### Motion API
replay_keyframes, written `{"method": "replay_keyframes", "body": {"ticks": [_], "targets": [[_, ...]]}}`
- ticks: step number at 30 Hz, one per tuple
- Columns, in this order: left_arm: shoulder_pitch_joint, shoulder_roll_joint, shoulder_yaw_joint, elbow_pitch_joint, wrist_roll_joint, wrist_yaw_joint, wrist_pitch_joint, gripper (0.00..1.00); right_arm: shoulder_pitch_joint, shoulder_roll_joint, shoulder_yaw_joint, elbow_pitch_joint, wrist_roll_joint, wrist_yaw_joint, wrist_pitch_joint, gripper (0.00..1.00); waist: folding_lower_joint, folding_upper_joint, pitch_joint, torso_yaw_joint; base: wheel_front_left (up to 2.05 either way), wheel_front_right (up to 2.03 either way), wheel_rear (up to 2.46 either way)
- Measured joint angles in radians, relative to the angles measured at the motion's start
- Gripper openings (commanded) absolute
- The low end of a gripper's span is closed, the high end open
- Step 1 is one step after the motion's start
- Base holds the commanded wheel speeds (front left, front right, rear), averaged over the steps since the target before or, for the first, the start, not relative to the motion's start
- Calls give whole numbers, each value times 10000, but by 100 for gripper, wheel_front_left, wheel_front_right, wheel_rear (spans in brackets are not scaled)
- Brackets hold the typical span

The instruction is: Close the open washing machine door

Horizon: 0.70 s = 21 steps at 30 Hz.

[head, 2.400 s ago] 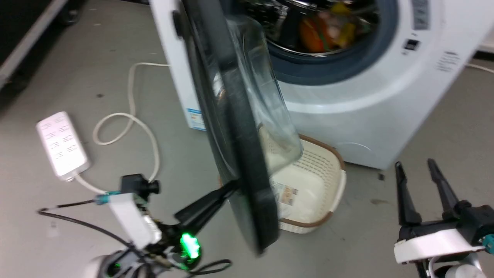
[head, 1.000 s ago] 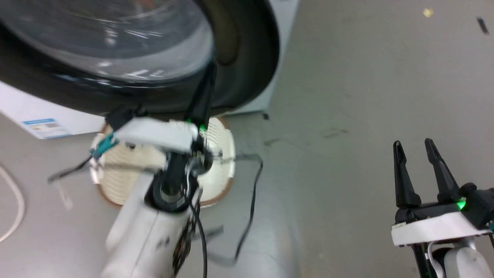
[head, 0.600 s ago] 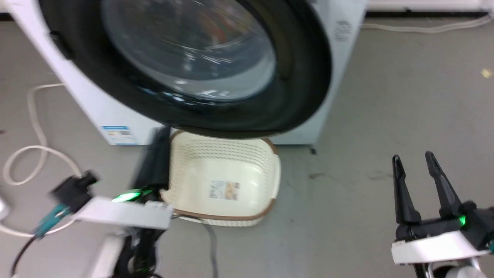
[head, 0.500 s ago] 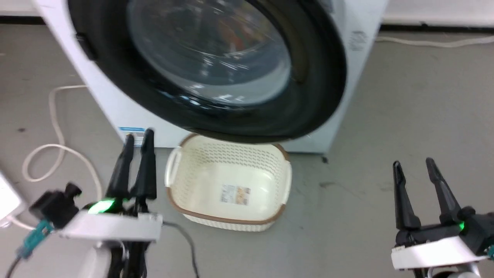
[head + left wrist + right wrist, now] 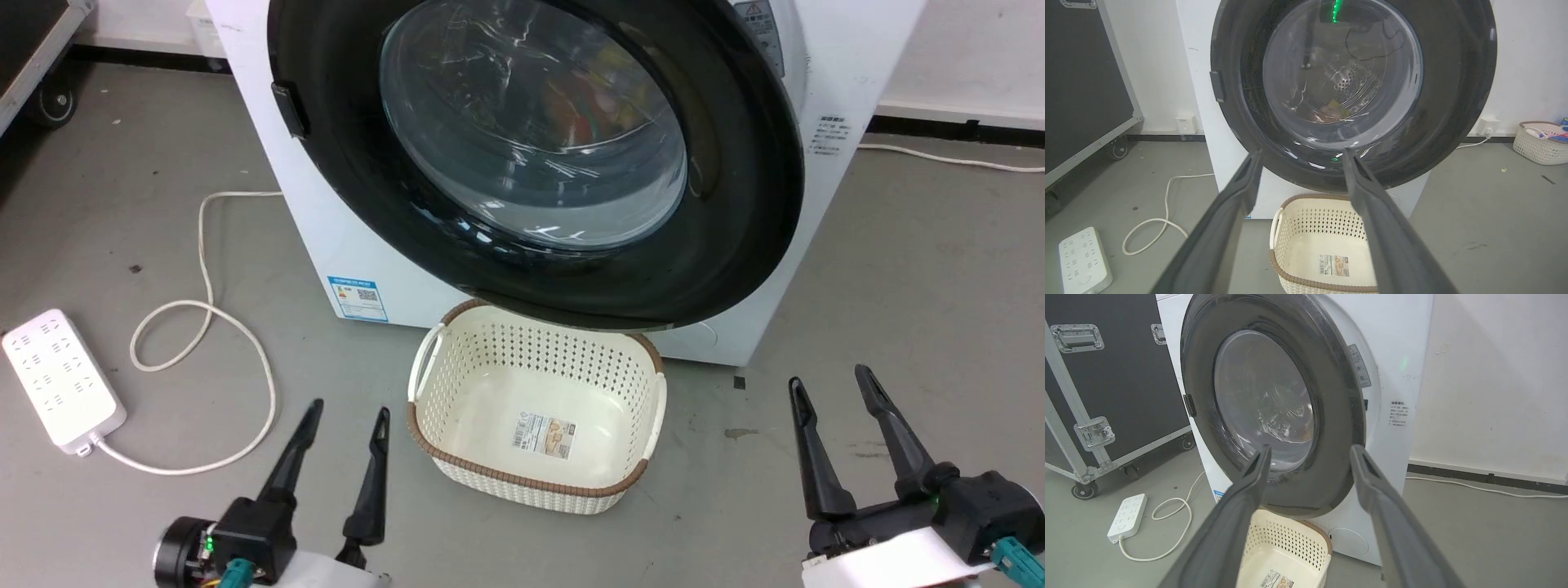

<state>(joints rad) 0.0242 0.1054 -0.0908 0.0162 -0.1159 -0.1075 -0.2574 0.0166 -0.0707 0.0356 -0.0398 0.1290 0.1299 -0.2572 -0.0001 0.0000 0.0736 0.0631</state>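
Well beyond left claw [image 5: 350,407], washing machine door [image 5: 535,147], untouched.

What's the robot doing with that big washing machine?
It is closing the washing machine door. The big round door now sits close to the front of the white machine but is still ajar. The left gripper and right gripper are both open, hold nothing and hang clear of the door. A cream basket stands on the floor just below it.
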Motion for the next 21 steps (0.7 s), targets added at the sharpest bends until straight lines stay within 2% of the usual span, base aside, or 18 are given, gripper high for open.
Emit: {"method": "replay_keyframes", "body": {"ticks": [3, 4, 5, 12, 16, 21], "targets": [[7, -77, -61, 240, 104, -4, 0, 100, 38, 2, 4, 44, -54, 0, 0, 100, 0, 0, 106, 64, 0, 0, 0], [1, -111, -94, 301, 132, -8, 0, 100, 46, 0, 0, 92, -56, 0, 0, 40, 2, 0, 163, 91, 0, 0, 0], [-10, -151, -123, 353, 169, -8, 0, 100, 45, -8, -2, 121, -56, 0, 0, 0, 2, 0, 228, 120, 0, 0, 0], [-471, -347, -309, 397, 261, -12, 0, 100, -723, -826, 531, 242, -59, 0, 0, 0, 2, 0, 1045, 359, 0, 0, 0], [-863, -451, -309, 219, 73, -12, 0, 100, -2161, -1716, 951, 587, 180, 2, 29, 0, 3, 0, 1750, 518, 0, 0, 0], [-1368, -525, -383, 61, -2, 4, 0, 100, -4078, -3014, 1567, 1423, 1035, 2, 817, 0, 3, 1, 2660, 789, 0, 0, 0]]}}
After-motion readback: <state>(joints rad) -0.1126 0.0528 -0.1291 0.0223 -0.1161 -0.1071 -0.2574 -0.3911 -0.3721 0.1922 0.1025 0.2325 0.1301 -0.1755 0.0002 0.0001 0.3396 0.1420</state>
